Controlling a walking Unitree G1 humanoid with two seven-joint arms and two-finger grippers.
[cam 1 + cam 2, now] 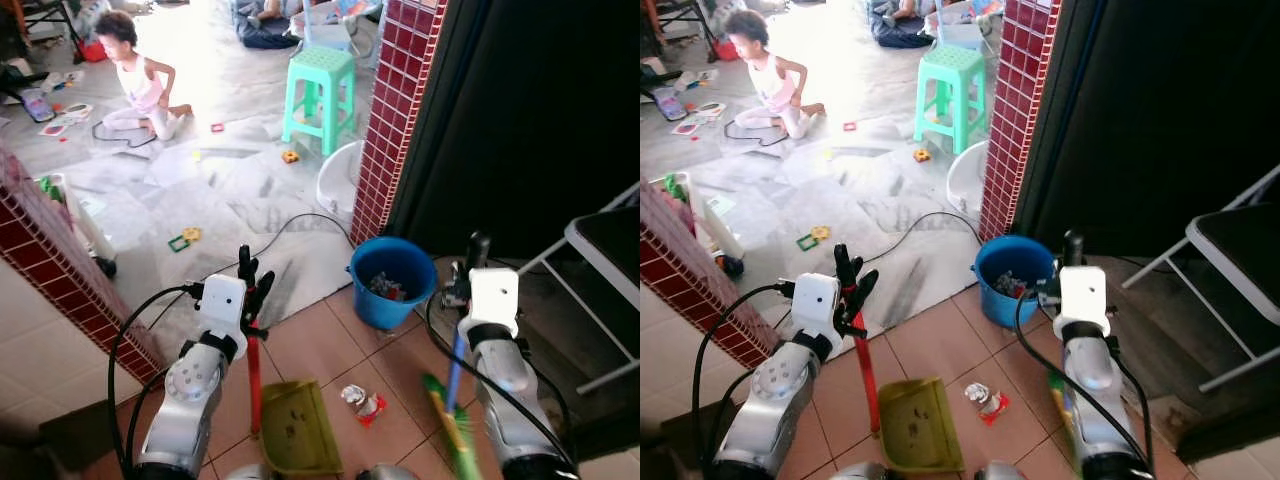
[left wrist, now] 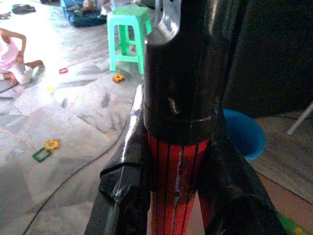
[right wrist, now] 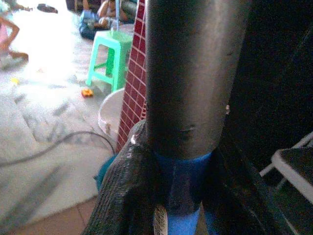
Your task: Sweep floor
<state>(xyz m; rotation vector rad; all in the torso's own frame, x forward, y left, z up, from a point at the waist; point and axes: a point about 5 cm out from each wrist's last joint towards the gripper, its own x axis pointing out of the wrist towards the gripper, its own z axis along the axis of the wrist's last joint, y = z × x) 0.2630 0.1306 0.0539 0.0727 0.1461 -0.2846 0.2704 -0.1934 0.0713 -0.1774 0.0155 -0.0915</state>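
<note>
Left gripper (image 1: pixel 251 283): closed on red ribbed handle (image 1: pixel 254 375) of olive-green plastic dustpan (image 1: pixel 298 428), pan resting below it on the floor | Right gripper (image 1: pixel 470 262): clamped on blue-handled green-bristled broom (image 1: pixel 452 415) | Crumpled wrapper (image 1: pixel 361 402): between both, beside pan

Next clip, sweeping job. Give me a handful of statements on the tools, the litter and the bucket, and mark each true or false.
1. The left pincer grips the red dustpan handle. True.
2. The crumpled wrapper lies inside the green dustpan. False: it lies on the tiles beside it.
3. The right pincer holds the blue broom handle. True.
4. The blue bucket is empty. False: it holds rubbish.
5. A person sits on the green stool. False: on the floor.
</note>
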